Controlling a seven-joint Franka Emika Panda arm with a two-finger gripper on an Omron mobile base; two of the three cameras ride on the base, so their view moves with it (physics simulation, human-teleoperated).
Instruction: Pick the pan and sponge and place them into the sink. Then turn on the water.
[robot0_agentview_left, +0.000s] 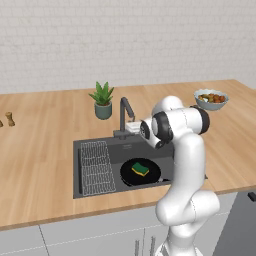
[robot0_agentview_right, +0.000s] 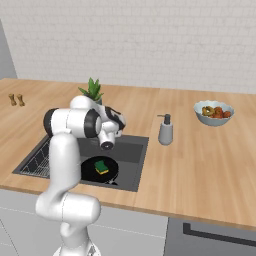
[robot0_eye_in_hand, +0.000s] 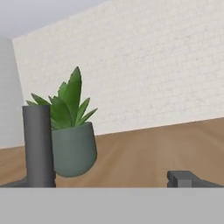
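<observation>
Black pan (robot0_agentview_left: 140, 172) with sponge (robot0_agentview_left: 140, 169), below open gripper (robot0_agentview_left: 134, 128)

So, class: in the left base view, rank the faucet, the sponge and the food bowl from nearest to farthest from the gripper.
1. Faucet: just left of the gripper, at the sink's back edge.
2. Sponge: below it, lying in the pan.
3. Food bowl: far right on the counter.

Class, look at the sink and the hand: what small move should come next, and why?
Probably ease the open hand toward the dark angular faucet to start the water: the round black pan already lies in the dark grey sink, with the green-and-yellow sponge on it.
</observation>
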